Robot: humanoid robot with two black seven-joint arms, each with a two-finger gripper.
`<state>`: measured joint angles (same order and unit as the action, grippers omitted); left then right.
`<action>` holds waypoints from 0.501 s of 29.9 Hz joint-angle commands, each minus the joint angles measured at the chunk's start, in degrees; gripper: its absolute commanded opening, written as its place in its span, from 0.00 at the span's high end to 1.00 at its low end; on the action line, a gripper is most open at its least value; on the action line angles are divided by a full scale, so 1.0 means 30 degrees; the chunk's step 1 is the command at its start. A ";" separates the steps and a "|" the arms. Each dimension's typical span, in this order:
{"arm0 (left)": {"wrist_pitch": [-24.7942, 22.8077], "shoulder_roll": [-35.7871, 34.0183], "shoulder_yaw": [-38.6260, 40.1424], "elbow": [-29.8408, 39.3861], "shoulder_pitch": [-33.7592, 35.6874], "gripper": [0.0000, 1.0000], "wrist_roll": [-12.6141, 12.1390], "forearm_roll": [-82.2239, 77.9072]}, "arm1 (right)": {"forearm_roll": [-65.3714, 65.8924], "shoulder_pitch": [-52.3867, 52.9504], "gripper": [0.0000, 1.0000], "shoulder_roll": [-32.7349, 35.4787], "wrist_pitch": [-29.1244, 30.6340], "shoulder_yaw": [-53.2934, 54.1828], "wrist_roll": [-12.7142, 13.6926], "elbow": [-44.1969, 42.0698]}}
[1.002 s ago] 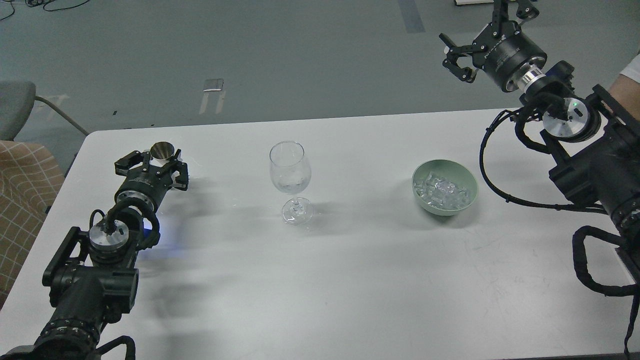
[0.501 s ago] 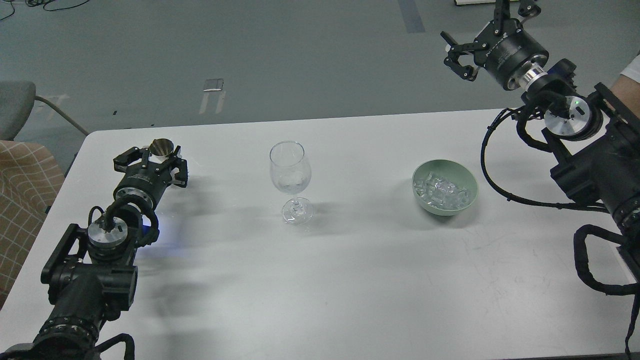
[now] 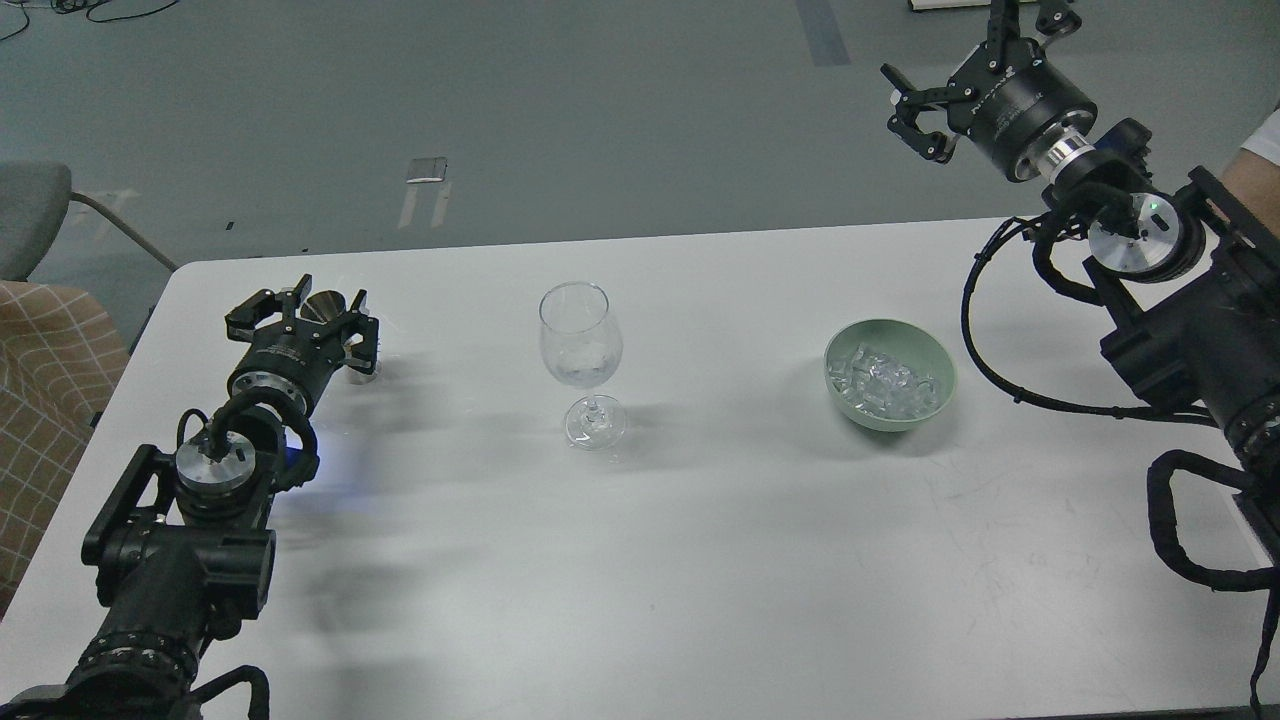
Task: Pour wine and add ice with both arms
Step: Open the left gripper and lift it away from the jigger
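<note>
A small metal cup (image 3: pixel 323 306) stands at the table's left, between the fingers of my left gripper (image 3: pixel 326 300). The jaws are spread and straddle the cup, which they partly hide; I cannot see any liquid in it. A clear stemmed wine glass (image 3: pixel 581 340) stands upright at the table's middle, with a faint clear glint low in its bowl. A pale green bowl (image 3: pixel 935 362) to its right holds several clear ice cubes (image 3: pixel 880 381). My right gripper (image 3: pixel 965 55) is open and empty, raised high beyond the table's far right edge, well clear of the bowl.
The white table (image 3: pixel 700 560) spans the view; its far edge runs behind the glass. A grey chair (image 3: pixel 30 215) and a checked cushion (image 3: pixel 50 370) stand off the left edge. A person's arm (image 3: pixel 1255 175) shows at the far right.
My left gripper has opened wider around the metal cup. My right gripper has not moved. Glass and bowl have not moved.
</note>
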<state>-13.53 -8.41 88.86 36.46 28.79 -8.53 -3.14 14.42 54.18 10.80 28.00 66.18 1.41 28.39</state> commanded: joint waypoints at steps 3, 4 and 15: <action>0.0058 -0.0009 0.0029 0.0181 0.0219 0.36 0.0002 0.0022 | -0.0001 0.0162 0.00 -0.0025 0.0000 0.0001 -0.0002 0.0001; 0.0087 -0.0038 0.0029 0.0413 0.0248 0.35 0.0002 0.0022 | -0.0001 0.0163 0.00 0.0004 0.0000 0.0001 -0.0002 0.0001; 0.0555 -0.0712 -0.0030 0.3344 0.0424 0.33 -0.0115 -0.0065 | -0.0030 0.0163 0.00 0.0004 0.0000 0.0059 0.0028 0.0030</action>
<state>-12.56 -9.96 88.87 44.79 29.91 -8.79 -3.08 14.34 54.70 10.88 28.00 66.21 1.50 28.39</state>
